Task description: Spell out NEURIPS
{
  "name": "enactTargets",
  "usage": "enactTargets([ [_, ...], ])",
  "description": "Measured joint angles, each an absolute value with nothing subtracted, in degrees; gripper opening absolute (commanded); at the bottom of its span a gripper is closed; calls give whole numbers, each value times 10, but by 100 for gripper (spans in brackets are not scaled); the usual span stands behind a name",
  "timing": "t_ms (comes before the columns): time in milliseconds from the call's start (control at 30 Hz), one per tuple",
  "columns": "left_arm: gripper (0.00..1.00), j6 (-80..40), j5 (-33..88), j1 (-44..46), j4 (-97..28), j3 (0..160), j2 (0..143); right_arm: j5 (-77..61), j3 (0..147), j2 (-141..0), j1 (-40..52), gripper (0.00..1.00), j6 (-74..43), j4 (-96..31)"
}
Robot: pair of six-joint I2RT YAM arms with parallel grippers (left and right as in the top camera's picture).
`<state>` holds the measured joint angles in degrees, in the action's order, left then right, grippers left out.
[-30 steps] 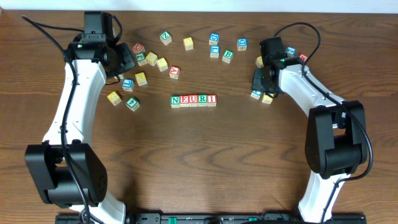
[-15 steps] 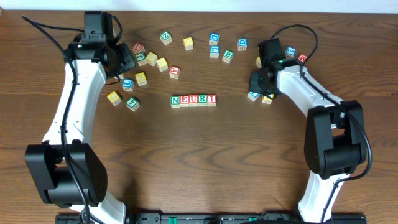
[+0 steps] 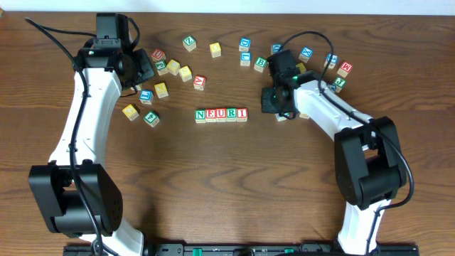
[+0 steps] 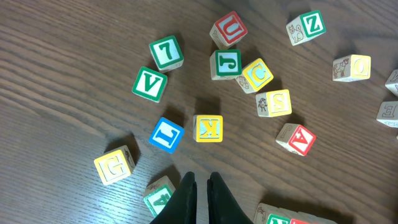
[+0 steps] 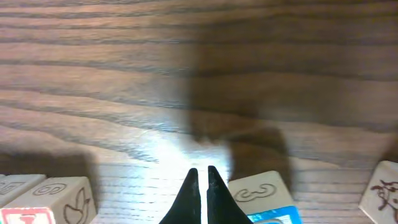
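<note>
Your R gripper (image 5: 200, 177), shut & empty, swung toward NEURI row (image 3: 221, 114), prob. nudging next cube (image 5: 258, 191) in; L gripper (image 4: 201, 184) shut, idle.

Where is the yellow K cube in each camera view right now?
Overhead: yellow K cube upper left, in the loose cluster.
Left wrist: yellow K cube centre frame, just above the left gripper.
Right wrist: not in it.
Shared landmark: the blue L cube beside it.
</note>
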<state>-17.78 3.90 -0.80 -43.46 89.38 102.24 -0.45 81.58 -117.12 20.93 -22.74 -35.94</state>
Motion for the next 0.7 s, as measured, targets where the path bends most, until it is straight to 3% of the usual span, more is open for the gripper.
enactTargets([
  [700,8,-178,39,-8,-435,894,1022,-4,886,-1171,146,5,-203,-510],
])
